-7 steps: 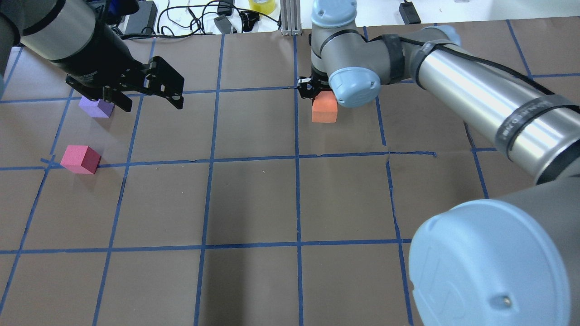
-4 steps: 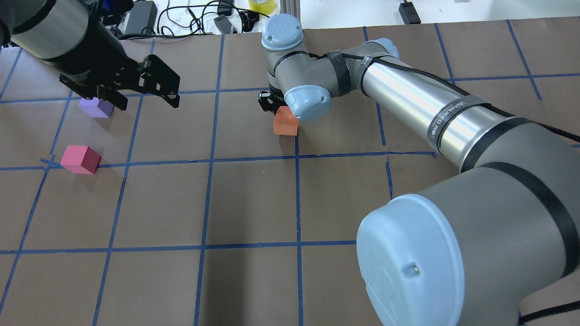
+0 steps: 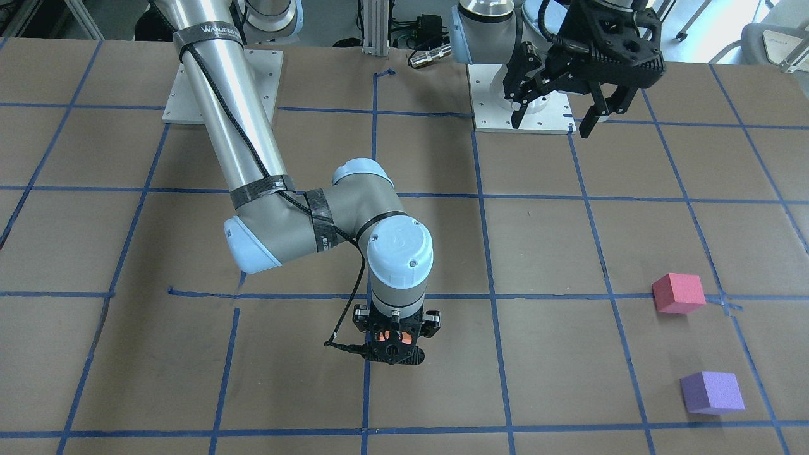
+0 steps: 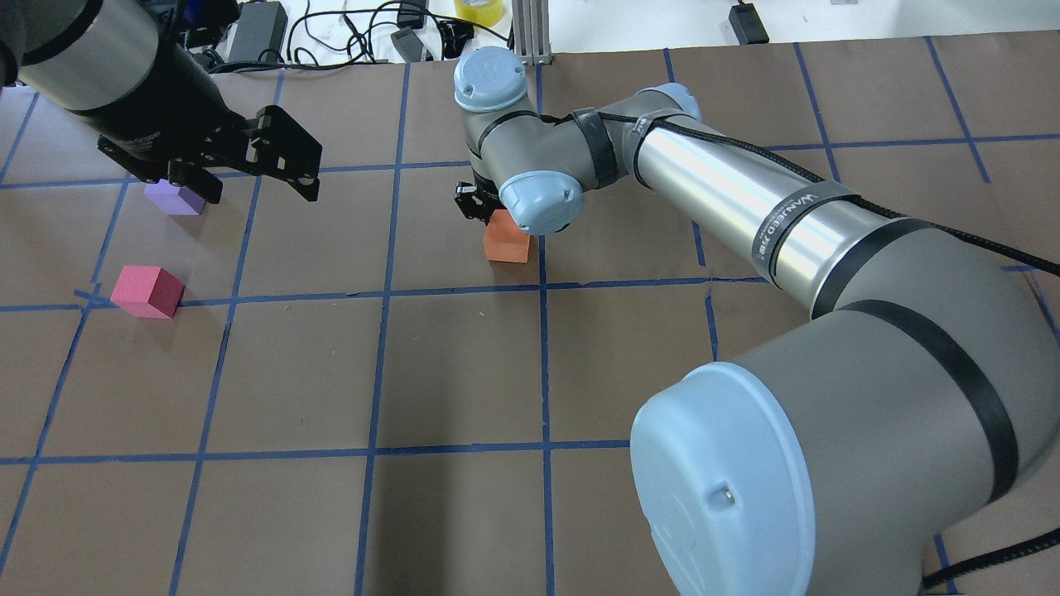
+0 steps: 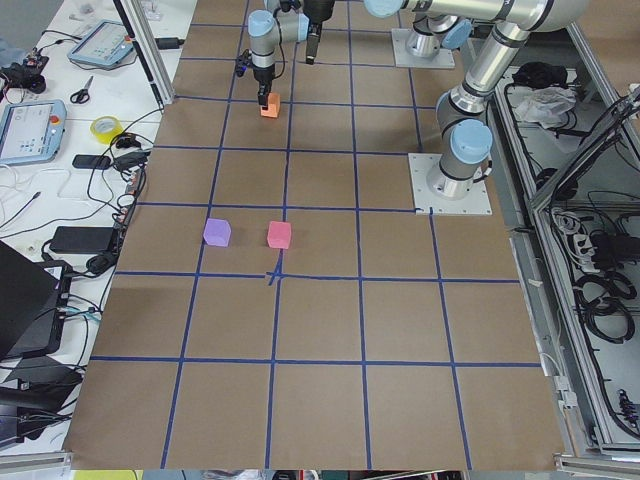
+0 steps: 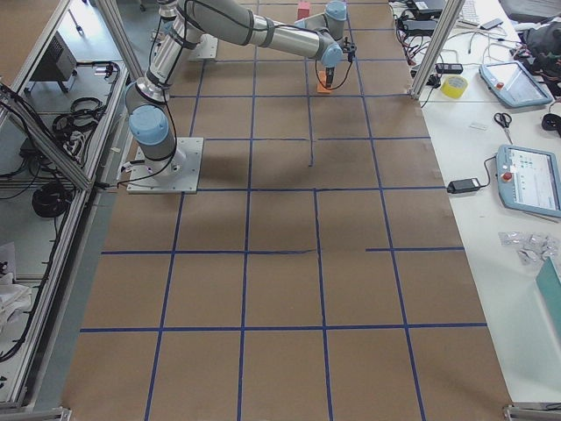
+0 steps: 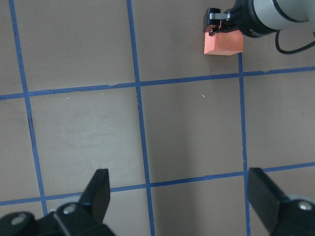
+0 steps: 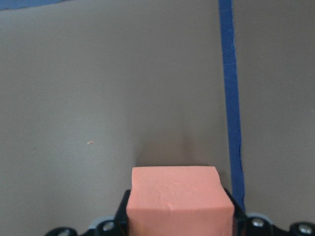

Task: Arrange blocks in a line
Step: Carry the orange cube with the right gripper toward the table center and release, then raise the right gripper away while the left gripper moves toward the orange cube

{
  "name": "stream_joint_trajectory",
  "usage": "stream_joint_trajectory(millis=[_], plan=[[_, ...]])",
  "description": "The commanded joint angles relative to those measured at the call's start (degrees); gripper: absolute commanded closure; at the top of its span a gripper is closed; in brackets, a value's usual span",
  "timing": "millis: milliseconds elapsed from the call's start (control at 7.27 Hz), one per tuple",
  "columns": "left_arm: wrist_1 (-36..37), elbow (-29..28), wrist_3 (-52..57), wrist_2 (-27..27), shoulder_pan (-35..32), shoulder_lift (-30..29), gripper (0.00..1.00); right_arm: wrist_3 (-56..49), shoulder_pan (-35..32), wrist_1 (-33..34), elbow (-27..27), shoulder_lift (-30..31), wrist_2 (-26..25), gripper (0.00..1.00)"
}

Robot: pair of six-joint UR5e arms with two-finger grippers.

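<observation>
My right gripper (image 3: 393, 346) is shut on the orange block (image 4: 507, 240), low over the brown paper just left of the centre blue tape line. The block fills the bottom of the right wrist view (image 8: 179, 196). I cannot tell whether it touches the paper. The pinkish-red block (image 4: 147, 290) and the purple block (image 4: 172, 199) sit apart at the far left. My left gripper (image 4: 252, 186) hangs open and empty above the table by the purple block, and one finger covers part of that block. The left wrist view shows the orange block (image 7: 224, 43) far off.
Blue tape lines (image 4: 542, 364) divide the brown paper into squares. Cables, power bricks and a yellow tape roll (image 4: 479, 8) lie past the table's far edge by an aluminium post (image 4: 530, 33). The arms' base plates (image 3: 524, 104) sit on the robot's side.
My right arm has carried the orange block leftward across the centre tape line and slightly nearer. My left gripper has drifted a little left and stayed open. The other two blocks have not moved.
</observation>
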State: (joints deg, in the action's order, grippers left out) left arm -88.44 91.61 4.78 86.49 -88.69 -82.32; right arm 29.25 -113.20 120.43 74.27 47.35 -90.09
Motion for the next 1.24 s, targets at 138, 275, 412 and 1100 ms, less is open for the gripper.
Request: stream_joint_trajectory(millis=[138, 275, 412, 1100], plan=[[0.02, 0.06, 2.49, 10.80, -0.43, 0.58, 0.00, -0.16, -0.26, -0.37, 0.18, 0.29, 0.44, 0.00], [0.20, 0.06, 2.60, 10.72, -0.43, 0.58, 0.00, -0.33, -0.26, -0.98, 0.09, 1.51, 0.71, 0.00], [0.11, 0.41, 2.60, 10.63, -0.52, 0.67, 0.00, -0.34, 0.08, -4.55, -0.26, 4.48, 0.71, 0.00], [0.20, 0.33, 5.39, 8.98, -0.43, 0.32, 0.00, -11.86, 7.80, -16.85, 0.88, 18.89, 0.45, 0.00]])
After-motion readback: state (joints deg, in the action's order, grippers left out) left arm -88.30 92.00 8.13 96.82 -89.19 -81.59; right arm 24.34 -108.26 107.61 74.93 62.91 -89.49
